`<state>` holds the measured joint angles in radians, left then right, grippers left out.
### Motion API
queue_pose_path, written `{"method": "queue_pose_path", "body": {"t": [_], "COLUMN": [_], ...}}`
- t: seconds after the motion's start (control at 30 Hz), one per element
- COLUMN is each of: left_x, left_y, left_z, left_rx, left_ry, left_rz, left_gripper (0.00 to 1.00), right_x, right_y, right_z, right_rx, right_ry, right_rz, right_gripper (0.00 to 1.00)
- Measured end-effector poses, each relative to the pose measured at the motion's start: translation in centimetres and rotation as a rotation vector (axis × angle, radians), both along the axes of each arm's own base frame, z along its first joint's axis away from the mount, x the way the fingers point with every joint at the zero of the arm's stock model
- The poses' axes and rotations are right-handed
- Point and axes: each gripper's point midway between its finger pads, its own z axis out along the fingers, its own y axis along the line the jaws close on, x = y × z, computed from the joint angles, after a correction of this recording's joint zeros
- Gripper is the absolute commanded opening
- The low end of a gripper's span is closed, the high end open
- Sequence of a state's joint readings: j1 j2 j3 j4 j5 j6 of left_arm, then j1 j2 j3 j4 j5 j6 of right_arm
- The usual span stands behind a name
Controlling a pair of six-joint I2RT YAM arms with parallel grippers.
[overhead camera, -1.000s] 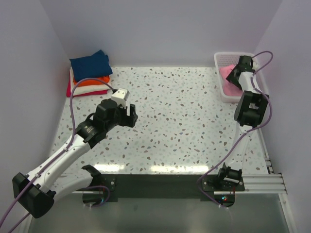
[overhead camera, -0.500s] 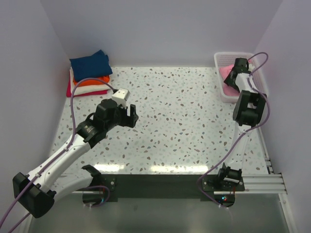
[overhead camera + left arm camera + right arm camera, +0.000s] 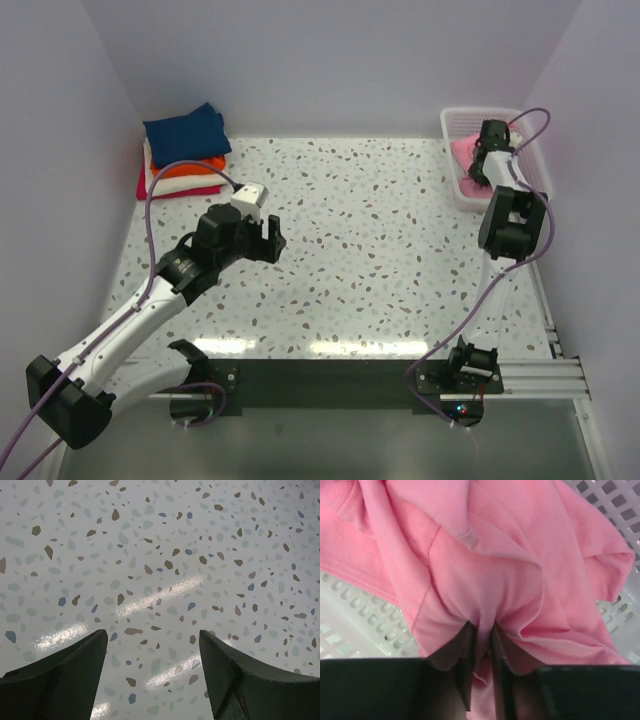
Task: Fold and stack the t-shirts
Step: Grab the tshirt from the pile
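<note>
A light pink t-shirt [image 3: 485,570] lies crumpled in the white mesh basket [image 3: 462,186] at the back right. My right gripper [image 3: 482,630] is down in the basket and shut on a pinched fold of that pink cloth; from above, the right gripper [image 3: 484,150] sits over the pink t-shirt [image 3: 464,152]. A stack of folded t-shirts [image 3: 183,150], navy on top, then orange, cream and red, rests at the back left. My left gripper [image 3: 152,637] hangs open over bare speckled tabletop, holding nothing; it shows left of centre [image 3: 268,232] from above.
The basket's perforated floor and wall [image 3: 355,615] surround the pink cloth. White walls close in the table on the left, back and right. A metal rail [image 3: 540,375] runs along the near right edge by the arm bases.
My right gripper has pushed further down into the basket and closed on a fold of the pink t-shirt. The left arm has not moved.
</note>
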<state>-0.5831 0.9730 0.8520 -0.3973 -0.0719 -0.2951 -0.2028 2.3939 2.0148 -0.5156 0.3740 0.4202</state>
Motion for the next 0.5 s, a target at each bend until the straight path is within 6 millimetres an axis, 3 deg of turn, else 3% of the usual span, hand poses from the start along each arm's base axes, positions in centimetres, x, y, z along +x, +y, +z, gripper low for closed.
{"method": "queue_pose_path", "body": {"t": [0.1, 0.3, 0.5], "left_x": [0.0, 0.0, -0.1], "left_y": [0.0, 0.0, -0.1], "left_z": [0.0, 0.0, 0.0], "left_rx": [-0.001, -0.001, -0.003], "left_ry": [0.000, 0.000, 0.001], "left_rz": [-0.001, -0.001, -0.006], "left_gripper": [0.79, 0.79, 0.78], "right_x": [0.0, -0.3, -0.1], "right_y": [0.2, 0.6, 0.6], "right_z": [0.3, 2.6, 10.2], "right_rx": [0.004, 0.020, -0.001], "right_ry": [-0.005, -0.029, -0.161], "right_rz": [-0.001, 0.005, 0.008], "right_gripper": [0.00, 0.00, 0.00]}}
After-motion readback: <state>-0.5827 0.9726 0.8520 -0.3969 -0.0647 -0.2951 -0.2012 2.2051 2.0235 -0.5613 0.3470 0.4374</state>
